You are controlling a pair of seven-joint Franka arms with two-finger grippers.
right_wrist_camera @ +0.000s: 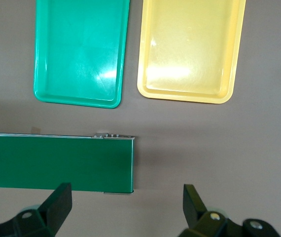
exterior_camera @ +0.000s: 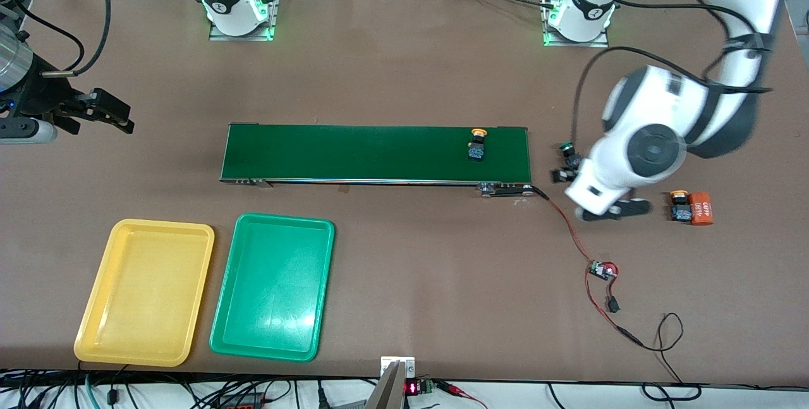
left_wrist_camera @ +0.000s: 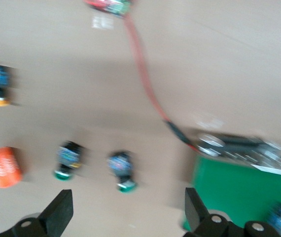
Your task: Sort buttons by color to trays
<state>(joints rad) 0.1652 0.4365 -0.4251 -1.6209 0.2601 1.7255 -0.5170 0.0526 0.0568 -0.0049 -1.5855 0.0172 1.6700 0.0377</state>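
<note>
Tabletop: 2 green-capped buttons (left_wrist_camera: 96, 165) lie beneath the open left end effector (left_wrist_camera: 125, 212).

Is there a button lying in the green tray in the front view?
No. The green tray holds nothing, and the only button near it, a yellow-capped button, sits on the conveyor belt.

The right gripper (right_wrist_camera: 125, 210) hangs above the brown table (right_wrist_camera: 259, 148) with its two dark fingers (right_wrist_camera: 56, 205) spread wide and nothing between them. Below it ends the dark-green conveyor belt (right_wrist_camera: 56, 163) (its metal-edged end, bare of buttons). Past the belt lie both trays side by side — the green tray (right_wrist_camera: 44, 49) and the yellow tray (right_wrist_camera: 234, 49) — close together, not touching, each empty.
</note>
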